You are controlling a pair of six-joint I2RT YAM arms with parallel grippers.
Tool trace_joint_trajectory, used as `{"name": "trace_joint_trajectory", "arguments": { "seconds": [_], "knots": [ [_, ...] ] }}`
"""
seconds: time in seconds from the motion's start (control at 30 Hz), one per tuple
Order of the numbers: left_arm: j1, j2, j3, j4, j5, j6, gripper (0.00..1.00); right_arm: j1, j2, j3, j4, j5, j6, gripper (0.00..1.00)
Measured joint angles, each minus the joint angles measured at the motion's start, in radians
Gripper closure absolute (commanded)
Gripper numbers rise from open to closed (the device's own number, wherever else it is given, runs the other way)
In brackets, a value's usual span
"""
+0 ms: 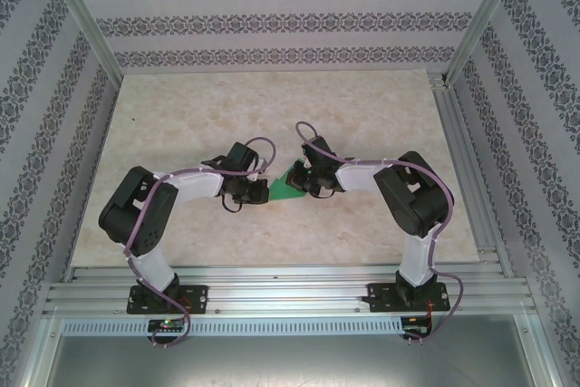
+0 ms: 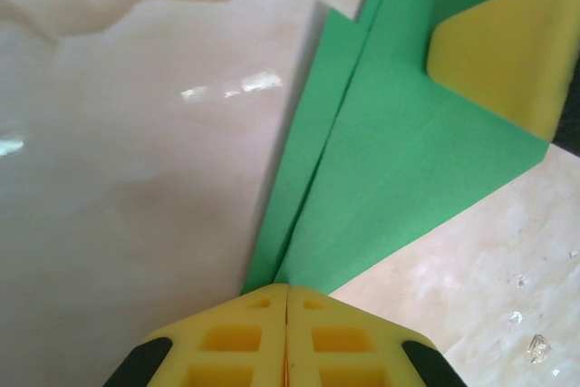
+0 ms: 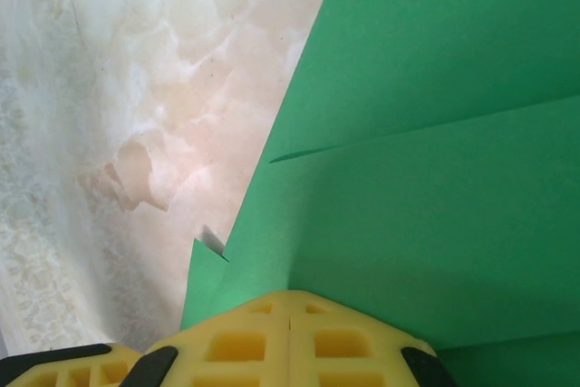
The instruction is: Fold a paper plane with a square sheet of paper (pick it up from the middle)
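Note:
The square sheet of paper (image 1: 287, 187) is bright green and folded into a pointed wedge with layered flaps. It lies on the table's middle between my two grippers. My left gripper (image 1: 264, 189) is shut, and the paper's (image 2: 399, 160) narrow point runs into the seam of its yellow fingertips (image 2: 287, 289). My right gripper (image 1: 309, 184) is shut too, at the wide end. The paper (image 3: 426, 160) bends up from the seam of the right gripper's fingertips (image 3: 290, 295). One yellow finger of the right gripper (image 2: 507, 52) rests against the paper in the left wrist view.
The marble-patterned tabletop (image 1: 272, 115) spreads out behind and beside the paper. Aluminium rails (image 1: 290, 283) run along the near edge, and patterned walls (image 1: 272, 15) close in the back and sides. Both arms bend inward towards the middle.

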Motion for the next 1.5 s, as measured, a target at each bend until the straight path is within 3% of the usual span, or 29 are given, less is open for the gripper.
{"name": "trace_joint_trajectory", "arguments": {
  "seconds": [0.3, 0.53, 0.97, 1.5],
  "knots": [
    [0.063, -0.068, -0.062, 0.001, 0.046, -0.020, 0.89, 0.001, 0.002, 0.004, -0.004, 0.001, -0.003, 0.98],
    [0.022, -0.083, -0.060, 0.080, 0.126, -0.082, 0.89, 0.002, 0.005, 0.011, -0.014, 0.003, -0.003, 0.98],
    [0.007, 0.040, 0.014, 0.087, 0.045, -0.096, 0.91, 0.002, 0.006, 0.017, -0.023, 0.003, -0.003, 0.98],
    [0.018, 0.005, -0.024, 0.080, 0.037, -0.048, 0.91, 0.002, 0.007, 0.018, -0.026, 0.004, -0.003, 0.98]
  ]
}}
